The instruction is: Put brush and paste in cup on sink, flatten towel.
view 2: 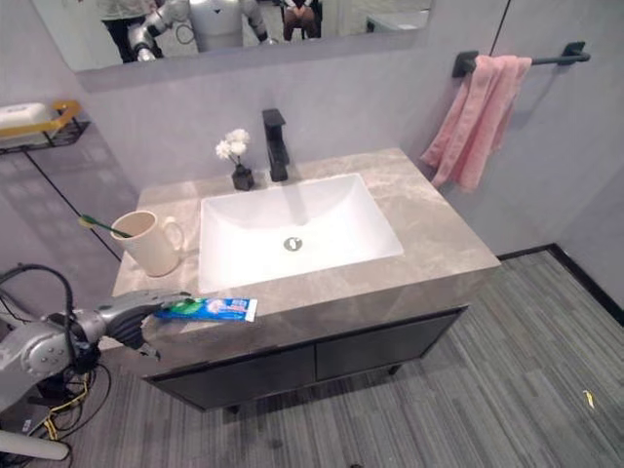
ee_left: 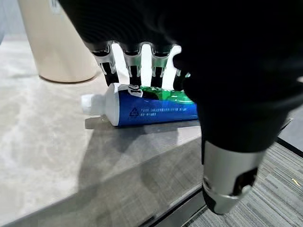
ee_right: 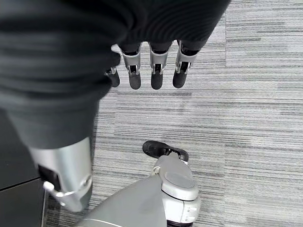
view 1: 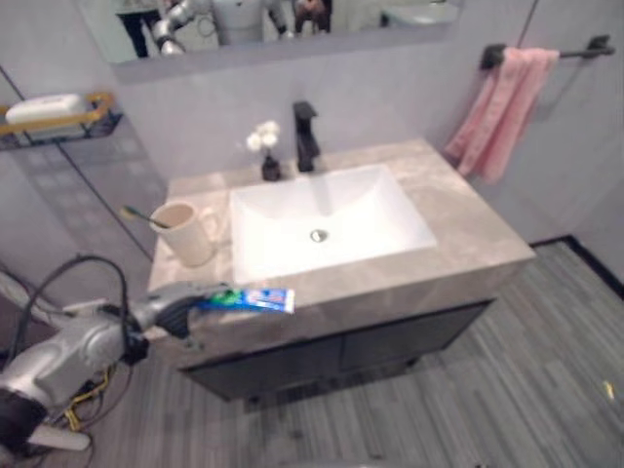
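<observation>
A blue and green toothpaste tube [view 1: 249,298] lies at the front left edge of the stone counter [view 1: 468,224], cap end to the left. My left hand [view 1: 175,307] reaches over that cap end; its fingers [ee_left: 132,71] are straight and touch the far side of the tube [ee_left: 147,106], with the thumb held apart in front. A cream cup [view 1: 185,232] stands left of the sink with a green-handled toothbrush [view 1: 141,215] leaning out of it. A pink towel [view 1: 502,107] hangs bunched on the wall bar at the right. My right hand [ee_right: 151,71] hangs open over the floor.
A white basin [view 1: 390,210] is set in the middle of the counter, with a black faucet [view 1: 306,136] and a small flower vase [view 1: 267,156] behind it. A wire shelf [view 1: 54,112] holding a white item is on the left wall. Below the counter are dark cabinets.
</observation>
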### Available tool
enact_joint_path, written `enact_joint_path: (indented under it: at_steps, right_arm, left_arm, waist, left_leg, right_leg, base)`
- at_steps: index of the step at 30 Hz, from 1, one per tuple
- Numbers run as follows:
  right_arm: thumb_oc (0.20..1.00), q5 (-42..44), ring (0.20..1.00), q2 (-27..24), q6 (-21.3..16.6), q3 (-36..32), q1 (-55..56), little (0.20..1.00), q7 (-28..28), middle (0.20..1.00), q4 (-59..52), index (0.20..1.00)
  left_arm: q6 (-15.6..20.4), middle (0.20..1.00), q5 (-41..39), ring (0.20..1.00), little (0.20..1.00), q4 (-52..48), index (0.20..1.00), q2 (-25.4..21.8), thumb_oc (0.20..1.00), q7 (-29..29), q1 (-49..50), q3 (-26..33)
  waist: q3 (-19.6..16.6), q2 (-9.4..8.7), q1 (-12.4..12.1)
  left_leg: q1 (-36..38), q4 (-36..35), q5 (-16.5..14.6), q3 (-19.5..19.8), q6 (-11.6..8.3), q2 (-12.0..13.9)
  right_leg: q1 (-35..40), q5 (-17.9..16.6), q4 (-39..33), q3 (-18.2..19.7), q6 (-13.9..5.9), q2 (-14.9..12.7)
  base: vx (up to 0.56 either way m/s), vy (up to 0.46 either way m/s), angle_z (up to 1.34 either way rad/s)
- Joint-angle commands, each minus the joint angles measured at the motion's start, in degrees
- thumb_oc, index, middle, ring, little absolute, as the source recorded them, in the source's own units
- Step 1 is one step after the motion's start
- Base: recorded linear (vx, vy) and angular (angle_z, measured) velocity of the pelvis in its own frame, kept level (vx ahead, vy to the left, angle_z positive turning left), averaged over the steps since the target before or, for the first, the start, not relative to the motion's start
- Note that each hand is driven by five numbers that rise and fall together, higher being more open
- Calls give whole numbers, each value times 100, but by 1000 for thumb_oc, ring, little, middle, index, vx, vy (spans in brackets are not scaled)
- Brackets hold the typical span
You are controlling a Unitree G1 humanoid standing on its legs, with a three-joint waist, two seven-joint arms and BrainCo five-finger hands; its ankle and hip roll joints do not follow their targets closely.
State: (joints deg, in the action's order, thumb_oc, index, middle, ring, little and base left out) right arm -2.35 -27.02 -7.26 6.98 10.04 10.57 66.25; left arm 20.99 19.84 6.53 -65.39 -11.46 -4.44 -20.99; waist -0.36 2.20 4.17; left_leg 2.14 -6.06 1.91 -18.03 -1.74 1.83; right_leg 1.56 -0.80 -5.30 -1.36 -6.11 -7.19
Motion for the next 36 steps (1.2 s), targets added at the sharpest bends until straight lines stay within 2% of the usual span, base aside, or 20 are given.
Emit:
enact_joint_path:
  at_steps: [1, 5, 6, 7, 8, 9, 10, 12, 18, 23, 27, 30, 31, 36]
  right_arm:
    - [1000, -37, 1000, -101, -86, 87, -246, 1000, -84, 1000, 28, 1000]
    - [1000, -68, 1000, -95, -88, 87, -209, 1000, -94, 1000, -27, 1000]
    - [1000, -77, 1000, -89, -83, 79, -189, 1000, -108, 1000, -64, 1000]
    - [1000, -78, 1000, -91, -82, 78, -188, 1000, -108, 1000, -66, 1000]
    - [1000, -84, 1000, -82, -83, 76, -168, 1000, -110, 1000, -96, 1000]
    - [1000, -87, 1000, -72, -85, 77, -156, 1000, -113, 1000, -115, 1000]
    - [1000, -103, 1000, -53, -83, 95, -143, 1000, -117, 1000, -167, 1000]
    - [1000, -111, 1000, -46, -81, 104, -136, 1000, -128, 1000, -193, 1000]
    - [1000, -194, 1000, -69, -106, 189, -140, 1000, -212, 1000, -450, 1000]
    - [1000, -202, 1000, -76, -119, 177, -128, 1000, -288, 1000, -559, 1000]
    - [1000, -188, 1000, 4, -122, 244, -194, 1000, -378, 1000, -370, 1000]
    - [1000, -217, 1000, 35, -110, 287, -226, 1000, -391, 1000, -256, 1000]
    - [1000, -225, 1000, 48, -110, 315, -257, 1000, -419, 1000, -186, 1000]
    - [1000, -73, 1000, 76, -130, 232, -275, 1000, -519, 1000, -155, 1000]
  left_arm:
    - [114, 1000, 246, 1000, 1000, 257, 1000, 53, 1000, 61, -436, 124]
    - [69, 1000, 358, 1000, 1000, 535, 1000, 225, 1000, 119, -419, 46]
    - [14, 774, 417, 774, 774, 625, 774, 304, 774, 153, -427, 44]
    - [13, 655, 421, 655, 655, 627, 655, 307, 655, 156, -429, 42]
    - [3, 479, 478, 479, 479, 668, 479, 339, 479, 190, -437, 48]
    - [-12, 388, 538, 388, 388, 749, 388, 382, 388, 244, -439, 54]
    - [-37, 200, 716, 200, 200, 846, 200, 452, 200, 352, -502, -1]
    - [-46, 200, 816, 200, 200, 920, 200, 502, 200, 403, -540, -55]
    - [-183, 200, 1360, 200, 200, 1978, 200, 1174, 200, 810, -691, -439]
    - [-251, 200, 1576, 200, 200, 2304, 200, 1414, 200, 970, -716, -546]
    - [-329, 200, 1987, 200, 200, 2879, 200, 1708, 200, 1129, -786, -911]
    - [-348, 200, 2099, 200, 200, 3168, 200, 1894, 200, 1122, -759, -1064]
    - [-397, 200, 2188, 200, 200, 3478, 200, 2086, 200, 1171, -725, -1145]
    - [-436, 200, 2136, 200, 200, 3618, 200, 2298, 200, 1290, -653, -1113]
  waist:
    - [238, -193, 123]
    - [251, -214, 123]
    - [260, -224, 121]
    - [259, -223, 122]
    - [264, -231, 124]
    - [269, -245, 128]
    - [275, -262, 139]
    - [278, -270, 142]
    - [300, -343, 183]
    - [322, -380, 194]
    - [322, -427, 200]
    - [326, -433, 201]
    - [320, -432, 203]
    - [317, -422, 199]
  left_leg:
    - [349, 106, -794, 357, 120, 181]
    - [331, 106, -794, 346, 117, 188]
    - [311, 106, -790, 350, 114, 191]
    - [309, 106, -789, 352, 114, 191]
    - [303, 106, -788, 357, 112, 193]
    - [294, 106, -789, 359, 111, 193]
    - [279, 106, -785, 367, 109, 194]
    - [272, 106, -781, 371, 107, 198]
    - [222, 106, -764, 352, 94, 209]
    - [180, 106, -747, 313, 85, 222]
    - [164, 106, -740, 297, 70, 244]
    - [181, 106, -748, 296, 65, 251]
    - [205, 106, -752, 297, 60, 259]
    - [255, 106, -761, 308, 52, 270]
  right_leg:
    - [-76, -369, 30, -259, -395, -452]
    - [-100, -357, 30, -244, -388, -444]
    - [-110, -354, 30, -256, -381, -444]
    - [-111, -354, 30, -258, -381, -444]
    - [-115, -349, 30, -262, -378, -441]
    - [-118, -344, 30, -262, -374, -439]
    - [-127, -342, 30, -272, -372, -434]
    - [-128, -335, 30, -282, -372, -431]
    - [-193, -344, 30, -253, -350, -414]
    - [-276, -355, 30, -217, -346, -392]
    - [-293, -349, 30, -206, -334, -372]
    - [-265, -331, 30, -220, -329, -371]
    - [-236, -312, 30, -227, -318, -365]
    - [-180, -289, 30, -236, -302, -350]
  base:
    - [26, 14, -13]
    - [8, 4, -2]
    - [0, 0, 0]
    - [0, 0, 0]
    - [0, 0, 0]
    - [0, 0, 0]
    - [0, 0, 0]
    - [0, 0, 0]
    - [0, 0, 0]
    - [0, 0, -1]
    - [3, -9, -3]
    - [0, 0, 0]
    - [0, 0, 0]
    - [0, 0, 0]
